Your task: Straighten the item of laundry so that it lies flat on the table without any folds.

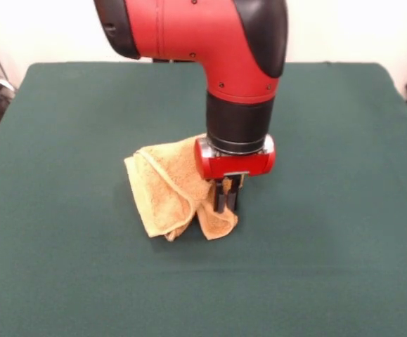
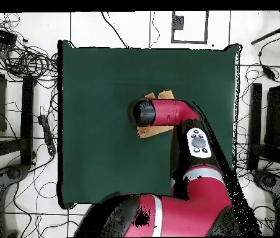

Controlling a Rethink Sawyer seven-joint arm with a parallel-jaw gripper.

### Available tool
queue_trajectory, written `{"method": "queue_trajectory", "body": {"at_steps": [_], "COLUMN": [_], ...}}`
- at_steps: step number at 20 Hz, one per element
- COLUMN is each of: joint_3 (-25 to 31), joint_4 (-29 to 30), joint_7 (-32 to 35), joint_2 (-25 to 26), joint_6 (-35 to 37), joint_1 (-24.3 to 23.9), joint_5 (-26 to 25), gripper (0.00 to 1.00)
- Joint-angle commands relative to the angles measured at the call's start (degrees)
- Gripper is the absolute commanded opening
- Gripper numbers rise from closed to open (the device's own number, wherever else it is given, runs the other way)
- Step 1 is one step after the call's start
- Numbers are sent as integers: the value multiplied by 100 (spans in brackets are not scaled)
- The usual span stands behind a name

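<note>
One golden-orange terry-cloth towel (image 1: pixel 169 193) is lying in bunched folds near the middle of the single large dark green cloth-covered table (image 1: pixel 330 246). One red and black robot arm (image 1: pixel 217 42) is reaching down over it. Its one black-fingered gripper (image 1: pixel 228 196) is pinching the towel's right-hand part between narrowly set jaws. Seen from overhead, the towel (image 2: pixel 158 95) is showing only as three patches beside the arm.

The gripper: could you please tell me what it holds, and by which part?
The gripper pinches the towel at a bunched fold on its side.
</note>
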Motion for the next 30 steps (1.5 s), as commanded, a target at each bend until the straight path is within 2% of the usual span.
{"method": "queue_trajectory", "body": {"at_steps": [1, 6, 16, 23, 30], "joint_3": [196, -63, -436, -499, -274], "joint_4": [612, 639, 662, 724, 944], "joint_7": [1401, 1755, 1960, 1903, 1783], "joint_2": [101, 61, 12, 9, -183], "joint_6": [-439, -501, -474, -487, -419], "joint_1": [657, 1027, 1519, 1628, 1541], "joint_5": [221, 445, 914, 1119, 1305], "gripper": [0, 0, 0, 0, 0]}}
